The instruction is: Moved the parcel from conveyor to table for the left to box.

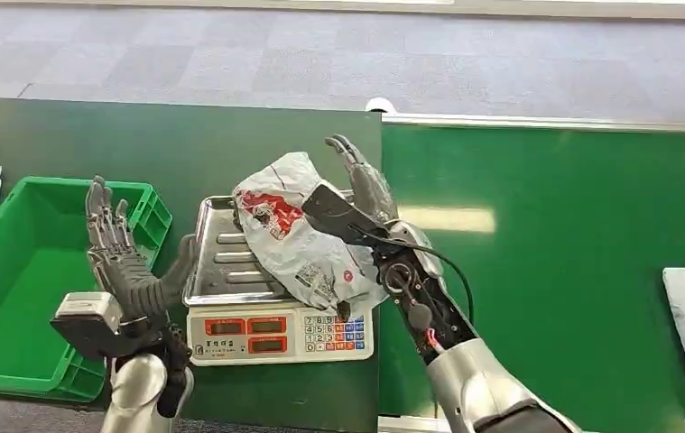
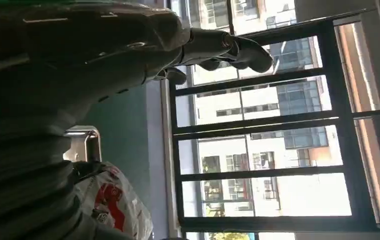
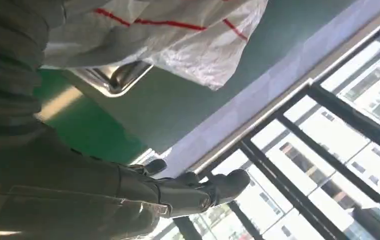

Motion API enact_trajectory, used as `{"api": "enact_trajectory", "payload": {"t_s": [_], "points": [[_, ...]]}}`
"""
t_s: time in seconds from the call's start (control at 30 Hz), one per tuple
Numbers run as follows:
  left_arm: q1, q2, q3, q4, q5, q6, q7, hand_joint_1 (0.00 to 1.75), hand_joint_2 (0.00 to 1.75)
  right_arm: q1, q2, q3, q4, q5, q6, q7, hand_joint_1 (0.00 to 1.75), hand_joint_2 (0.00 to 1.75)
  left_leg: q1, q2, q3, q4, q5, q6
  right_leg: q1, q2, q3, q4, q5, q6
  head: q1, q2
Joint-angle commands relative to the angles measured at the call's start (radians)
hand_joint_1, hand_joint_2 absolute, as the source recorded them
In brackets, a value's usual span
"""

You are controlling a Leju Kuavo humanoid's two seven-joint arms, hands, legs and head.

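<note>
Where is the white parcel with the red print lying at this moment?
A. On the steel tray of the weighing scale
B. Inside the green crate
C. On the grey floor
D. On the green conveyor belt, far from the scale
A: in the head view the parcel lies across the steel tray of the scale, with the right hand beside it and the green crate apart to the left.

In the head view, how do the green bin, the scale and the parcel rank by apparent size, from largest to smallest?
1. Green bin, largest.
2. Scale and parcel: they look alike, and the parcel hides part of the scale, so I do not rank them.
</note>
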Motion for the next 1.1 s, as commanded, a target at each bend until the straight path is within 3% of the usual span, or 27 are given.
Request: {"api": "enact_trajectory", "payload": {"t_s": [0.03, 0.13, 0.2, 0.33, 0.4, 0.5, 0.57, 0.7, 0.8, 1.1], "points": [[0.011, 0.041, -0.020, -0.056, -0.065, -0.104, 0.086, 0.00, 1.75, 0.207, -0.091, -0.002, -0.440, 0.219, -0.161, 0.167, 0.00, 1.75, 0.001, -0.003, 0.001, -0.001, 0.001, 0.001, 0.001, -0.004, 0.002, -0.002, 0.000, -0.002, 0.000, 0.000], [0.007, 0.036, -0.021, -0.053, -0.070, -0.104, 0.089, 0.00, 1.75, 0.222, -0.093, -0.008, -0.471, 0.230, -0.156, 0.172, 0.00, 1.75, 0.000, -0.005, 0.001, -0.001, 0.001, 0.001, 0.001, -0.006, 0.002, -0.001, -0.001, -0.002, 0.000, 0.000], [-0.018, 0.052, -0.053, -0.019, -0.136, -0.135, 0.133, 0.00, 1.75, 0.266, -0.076, -0.053, -0.534, 0.222, -0.246, 0.130, 0.00, 1.75, 0.000, -0.002, 0.000, -0.001, 0.000, 0.001, 0.001, -0.003, 0.001, -0.001, 0.000, -0.002, 0.000, 0.000], [-0.170, 0.055, -0.150, 0.190, -0.393, -0.225, 0.304, 0.00, 1.75, 0.386, -0.071, -0.069, -0.704, 0.058, -0.416, -0.092, 0.00, 1.75, 0.001, -0.009, 0.001, -0.002, 0.002, 0.002, 0.001, -0.011, 0.003, -0.002, -0.001, -0.003, 0.000, 0.000], [-0.222, 0.038, -0.159, 0.269, -0.417, -0.241, 0.322, 0.00, 1.75, 0.407, -0.077, -0.052, -0.726, 0.037, -0.425, -0.112, 0.00, 1.75, 0.001, -0.014, 0.000, -0.001, 0.003, 0.002, 0.002, -0.016, 0.005, -0.003, -0.001, -0.003, 0.000, 0.000], [-0.272, 0.045, -0.195, 0.351, -0.495, -0.295, 0.381, 0.00, 1.75, 0.411, -0.077, -0.033, -0.726, 0.007, -0.441, -0.146, 0.00, 1.75, 0.000, -0.004, 0.001, -0.001, 0.001, 0.001, 0.000, -0.006, 0.002, -0.001, 0.000, -0.001, 0.000, 0.000], [-0.337, 0.025, -0.219, 0.470, -0.541, -0.346, 0.414, 0.00, 1.75, 0.417, -0.075, -0.012, -0.737, -0.006, -0.448, -0.172, 0.00, 1.75, 0.001, -0.003, 0.002, -0.002, 0.002, 0.002, 0.001, -0.007, 0.004, -0.003, 0.001, -0.003, 0.000, 0.000], [-0.437, -0.016, -0.270, 0.720, -0.590, -0.403, 0.422, 0.00, 1.75, 0.445, -0.068, 0.006, -0.753, -0.016, -0.424, -0.177, 0.00, 1.75, 0.000, -0.010, 0.002, -0.002, 0.003, 0.002, 0.001, -0.012, 0.005, -0.003, 0.001, -0.003, 0.000, 0.000], [-0.452, -0.026, -0.286, 0.780, -0.601, -0.406, 0.417, 0.00, 1.75, 0.447, -0.066, 0.003, -0.748, -0.025, -0.414, -0.184, 0.00, 1.75, 0.000, -0.002, 0.002, -0.001, 0.001, 0.002, 0.001, -0.005, 0.003, -0.002, 0.001, -0.002, 0.000, 0.000], [-0.496, -0.048, -0.335, 0.905, -0.646, -0.419, 0.407, 0.00, 1.75, 0.426, -0.059, -0.011, -0.724, -0.049, -0.384, -0.190, 0.00, 1.75, 0.000, -0.001, 0.001, -0.001, 0.001, 0.001, 0.001, -0.003, 0.002, -0.001, 0.001, -0.002, 0.000, 0.000]]}}
